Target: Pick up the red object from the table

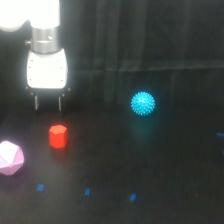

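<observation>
Black matte surface [165, 165] under dim light, dark backdrop behind, a few small blue marks [87, 191] toward the near edge. White pincer [48, 102] hangs upper part of the view, its two thin dark fingers [36, 101] parted, pointing down and holding nothing. Red block [58, 136] sits on the surface just below the fingertips in the exterior view and slightly to the exterior view's right of them, apart from the tips, not touched. Step in hand, by my reading: the approach, pincer near the block but not yet around it. Next move likely calls for a small shift toward the block to centre it between the fingers, then a descent and a close on its faceted sides. Pink polyhedron [10, 158] lies further below the pincer, off to the exterior view's left, near the block but not touching. Cyan spiky ball [143, 103] sits well apart on the exterior view's right. Neither blocks the way down.
</observation>
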